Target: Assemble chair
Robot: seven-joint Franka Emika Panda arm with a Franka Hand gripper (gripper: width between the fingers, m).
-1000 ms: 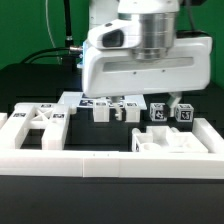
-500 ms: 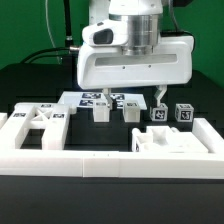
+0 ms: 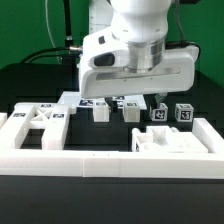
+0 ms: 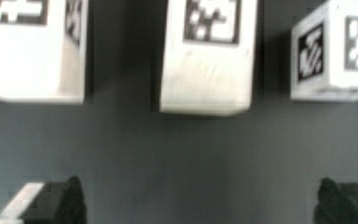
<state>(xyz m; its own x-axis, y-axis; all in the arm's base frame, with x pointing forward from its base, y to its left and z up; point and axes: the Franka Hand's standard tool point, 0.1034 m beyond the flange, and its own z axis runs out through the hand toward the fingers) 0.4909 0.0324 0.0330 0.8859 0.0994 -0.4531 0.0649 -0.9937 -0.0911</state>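
The chair's white tagged parts lie loose on the black table. Two short posts [image 3: 100, 111] [image 3: 133, 112] and two small blocks [image 3: 160, 114] [image 3: 183, 115] stand in a row. A ladder-like frame part [image 3: 35, 126] lies at the exterior view's left, and a blocky part [image 3: 165, 143] lies at the front right. My gripper [image 3: 138, 98] hovers above the row, open and empty. In the wrist view, three tagged white parts [image 4: 28, 55] [image 4: 208, 65] [image 4: 336, 55] lie ahead of the gripper [image 4: 201, 200]. Its dark fingertips [image 4: 51, 200] are spread wide above bare table.
A long low white border wall [image 3: 100, 166] runs along the front and up both sides [image 3: 212, 135]. The marker board [image 3: 82, 99] lies flat behind the posts. Dark cables and a green backdrop are at the back.
The gripper has moved sideways over the row of posts and has turned slightly, so its body now looks tilted. The parts have not moved.
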